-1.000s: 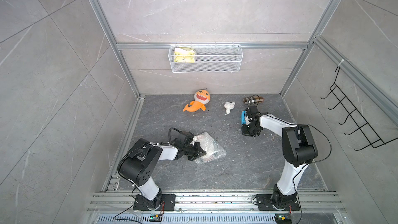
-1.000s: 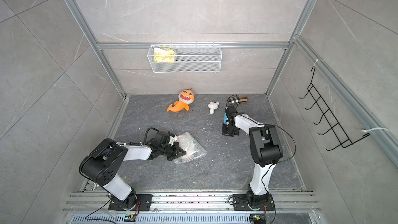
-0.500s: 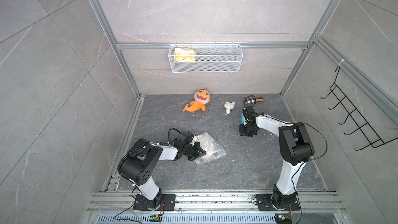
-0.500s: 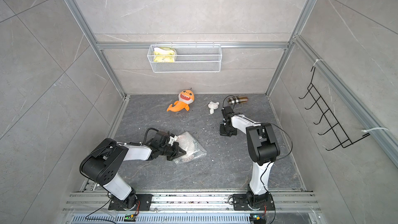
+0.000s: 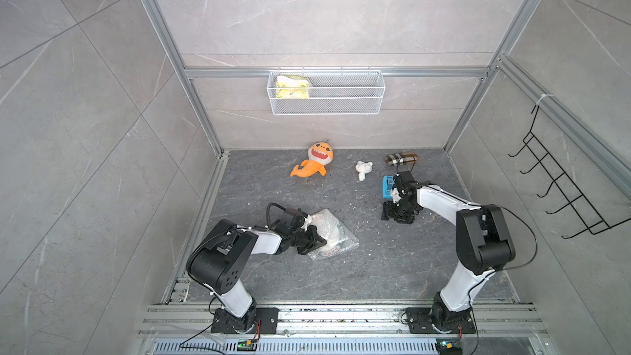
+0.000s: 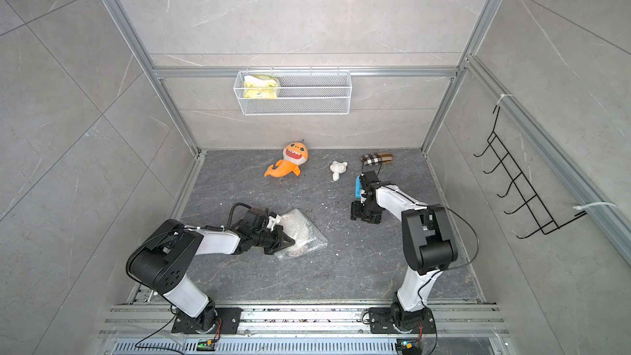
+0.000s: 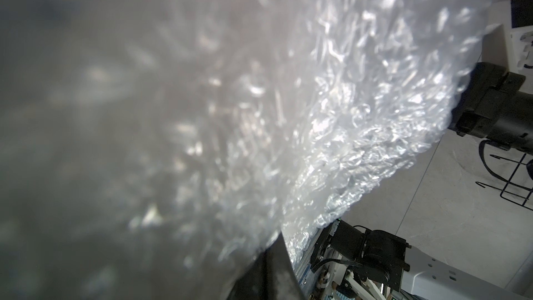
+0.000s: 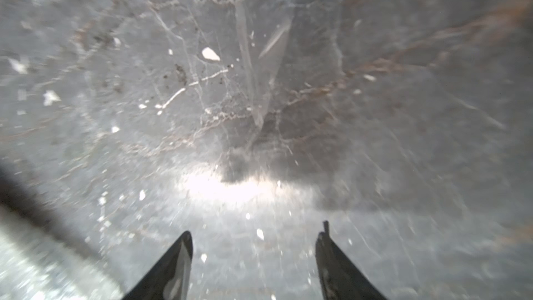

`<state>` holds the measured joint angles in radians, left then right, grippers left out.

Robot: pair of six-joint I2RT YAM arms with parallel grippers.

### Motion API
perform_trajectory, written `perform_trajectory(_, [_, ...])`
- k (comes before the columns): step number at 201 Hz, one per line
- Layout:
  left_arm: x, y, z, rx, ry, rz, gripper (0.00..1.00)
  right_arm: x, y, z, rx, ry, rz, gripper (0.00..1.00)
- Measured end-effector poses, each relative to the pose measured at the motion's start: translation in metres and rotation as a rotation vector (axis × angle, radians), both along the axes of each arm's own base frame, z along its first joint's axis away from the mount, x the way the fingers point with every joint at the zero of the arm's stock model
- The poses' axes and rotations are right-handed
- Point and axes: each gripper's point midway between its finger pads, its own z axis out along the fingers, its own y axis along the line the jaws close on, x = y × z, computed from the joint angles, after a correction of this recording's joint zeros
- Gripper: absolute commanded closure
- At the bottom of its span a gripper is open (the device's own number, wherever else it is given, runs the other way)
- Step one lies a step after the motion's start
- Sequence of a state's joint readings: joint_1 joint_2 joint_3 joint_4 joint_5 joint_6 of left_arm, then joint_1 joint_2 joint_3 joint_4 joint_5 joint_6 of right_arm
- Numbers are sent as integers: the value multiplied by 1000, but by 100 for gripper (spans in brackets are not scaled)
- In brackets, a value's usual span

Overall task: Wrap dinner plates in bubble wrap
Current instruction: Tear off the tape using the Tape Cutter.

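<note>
Clear plastic bubble wrap folded over one ceramic dinner plate, on the grey surface.

Location: well apart from the orange shark toy, on the toy's robot-facing side. The plate's dark rim band shows through the film at the bundle's edge farthest from the toy. Handling, as judged: the film is light, soft and crinkly, and likely to spring open if let go. The plate is stiff, heavier and breakable, and probably slick inside the plastic, so it may slide rather than turn. Best hold, as judged: a free film edge or corner, not the rim. Left hand: pressed together, pinching a fold of film that fills most of the left wrist view. Right hand: spread and empty, low over the bare surface, well apart from the toy and the bundle.
</note>
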<state>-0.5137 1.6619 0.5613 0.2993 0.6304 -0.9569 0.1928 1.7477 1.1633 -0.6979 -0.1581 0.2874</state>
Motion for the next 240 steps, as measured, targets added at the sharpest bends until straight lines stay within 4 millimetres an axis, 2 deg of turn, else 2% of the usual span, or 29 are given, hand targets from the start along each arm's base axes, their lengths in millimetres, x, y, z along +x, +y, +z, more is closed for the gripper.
perform_trajectory(26, [0, 1, 0, -3, 2, 2, 99, -2, -1, 21, 32, -48, -8, 31])
perform_trajectory(46, [1, 3, 0, -6, 4, 5, 99, 3, -4, 26, 48, -72, -20, 41])
perform_trajectory(58, [1, 3, 0, -8, 6, 7, 99, 9, -8, 26, 62, -84, -36, 44])
perform_trajectory(79, [2, 4, 0, -12, 7, 8, 99, 26, -14, 20, 99, -104, -61, 44])
perform_trajectory(107, [2, 5, 0, -16, 8, 8, 99, 52, -17, -1, 150, -105, -73, 42])
perform_trajectory(147, [2, 6, -1, -20, 12, 8, 99, 65, -10, -21, 203, -99, -57, 43])
perform_trajectory(219, [2, 7, -1, -34, 27, 6, 99, 92, -17, -14, 277, -200, -69, 46])
perform_trajectory(240, [3, 7, -1, -36, 30, 5, 99, 97, -15, -12, 298, -220, -62, 50])
